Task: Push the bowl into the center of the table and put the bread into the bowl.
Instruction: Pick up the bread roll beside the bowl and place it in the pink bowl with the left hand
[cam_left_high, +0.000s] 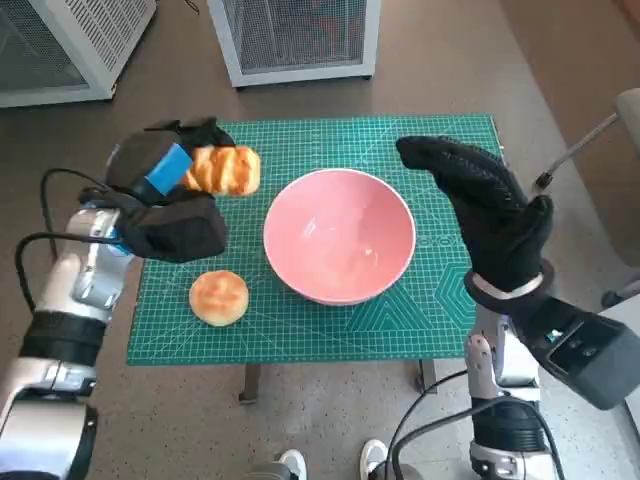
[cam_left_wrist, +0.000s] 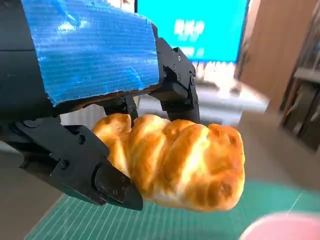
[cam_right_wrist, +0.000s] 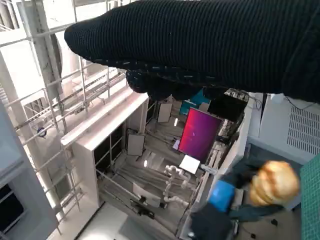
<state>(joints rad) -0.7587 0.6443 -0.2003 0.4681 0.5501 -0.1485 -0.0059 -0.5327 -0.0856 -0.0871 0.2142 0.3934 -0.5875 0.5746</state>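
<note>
Left hand (cam_left_high: 165, 200) lifted beside pink bowl (cam_left_high: 340, 235), fingers clamped on braided bread loaf (cam_left_high: 222, 170), apparently for carrying over the rim. Right hand (cam_left_high: 480, 210) raised off the cutting mat (cam_left_high: 300, 330), fingers spread, holding nothing. Round bun (cam_left_high: 219, 297) lying on mat near bowl.

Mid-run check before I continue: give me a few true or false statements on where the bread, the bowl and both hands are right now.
1. The left hand holds the braided bread off the mat. True.
2. The pink bowl already contains bread. False: it is empty.
3. The round bun lies on the green mat beside the bowl. True.
4. The right hand grips the bowl's rim. False: it is raised beside the bowl, holding nothing.
</note>
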